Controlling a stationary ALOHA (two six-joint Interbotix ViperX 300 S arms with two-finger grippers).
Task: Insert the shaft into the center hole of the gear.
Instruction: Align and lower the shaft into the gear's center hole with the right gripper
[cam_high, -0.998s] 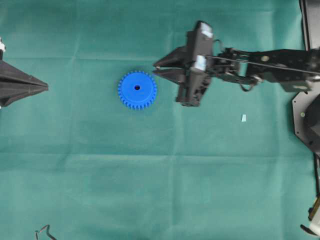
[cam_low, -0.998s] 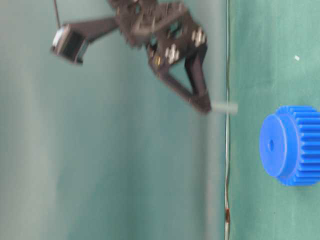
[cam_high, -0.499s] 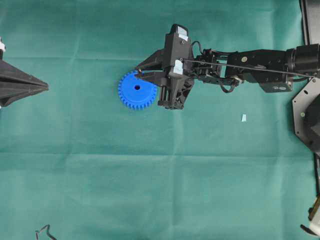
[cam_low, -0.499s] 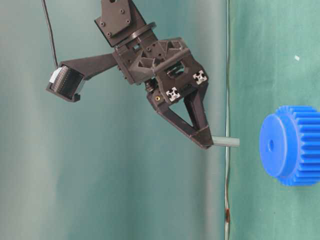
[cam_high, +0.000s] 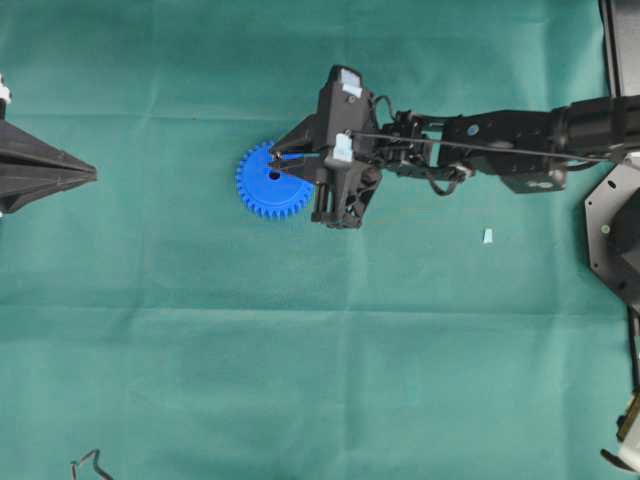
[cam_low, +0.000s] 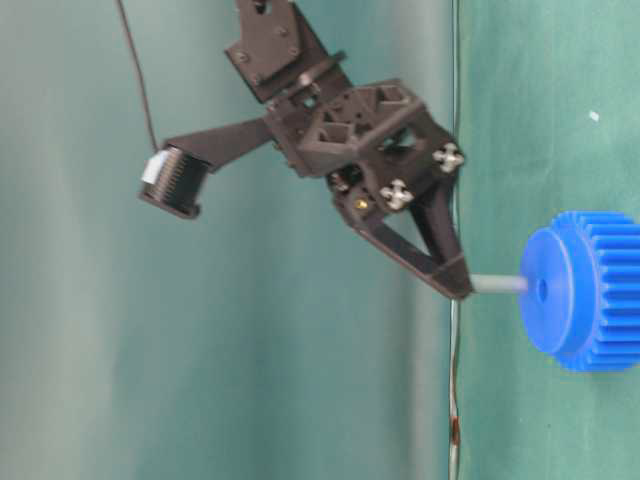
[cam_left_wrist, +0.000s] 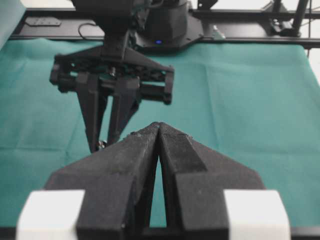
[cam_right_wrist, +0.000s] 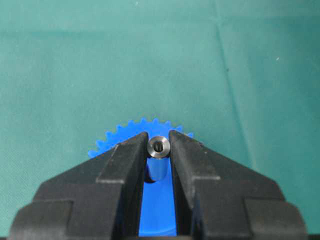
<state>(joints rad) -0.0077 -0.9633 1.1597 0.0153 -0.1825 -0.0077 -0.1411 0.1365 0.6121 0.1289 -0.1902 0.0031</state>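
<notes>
The bright blue toothed plastic gear (cam_high: 268, 184) is one uniform blue, with a small dark centre hole (cam_high: 274, 175). The thin metal shaft (cam_low: 497, 284) is plain silvery-grey. The right gripper (cam_right_wrist: 159, 148) and the left gripper (cam_left_wrist: 159, 131) are matte black; the left carries two white blocks at 6 o'clock in its own wrist view. The cloth-covered table (cam_high: 200, 350) is plain teal-green. A small pale blue scrap (cam_high: 488, 236) lies at 4 o'clock of the gear.

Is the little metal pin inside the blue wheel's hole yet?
Not yet: the shaft tip just reaches the gear, slightly above its center hole.
</notes>
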